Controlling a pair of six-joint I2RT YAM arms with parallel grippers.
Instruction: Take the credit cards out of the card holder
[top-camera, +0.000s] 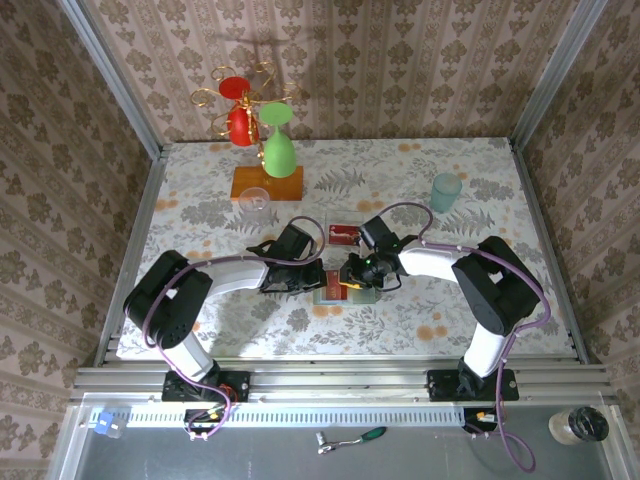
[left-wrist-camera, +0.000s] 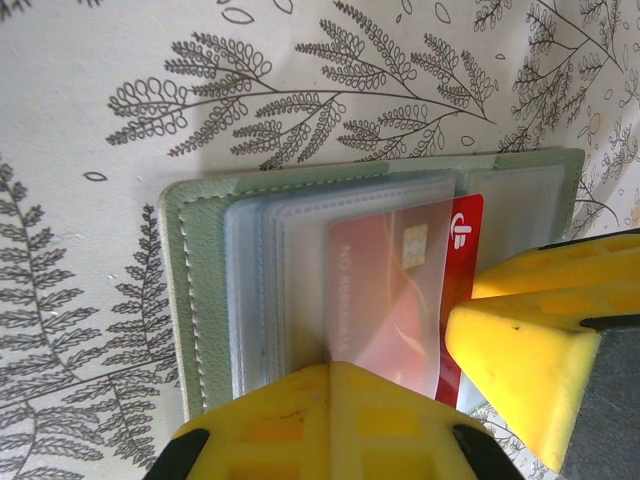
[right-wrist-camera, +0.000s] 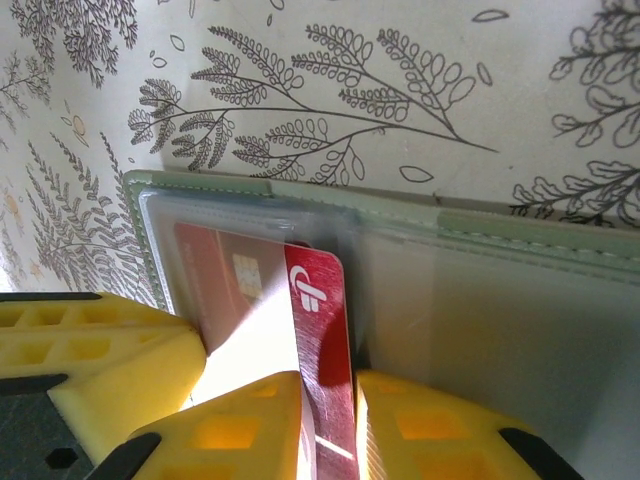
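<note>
Red card (right-wrist-camera: 315, 300) half hidden in card holder (right-wrist-camera: 500, 226), between right gripper's closing jaws, left gripper (left-wrist-camera: 320, 410) closed

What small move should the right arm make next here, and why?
Probably draw the red credit card sideways out of its clear sleeve: the right gripper has its jaws closing on the exposed end, and the left gripper seems to press the card holder down.

The card holder (left-wrist-camera: 195, 300) is matt, stitched, leather-like; its sleeves (left-wrist-camera: 290, 270) clear glossy plastic; the credit card (right-wrist-camera: 318, 300) glossy plastic.
</note>
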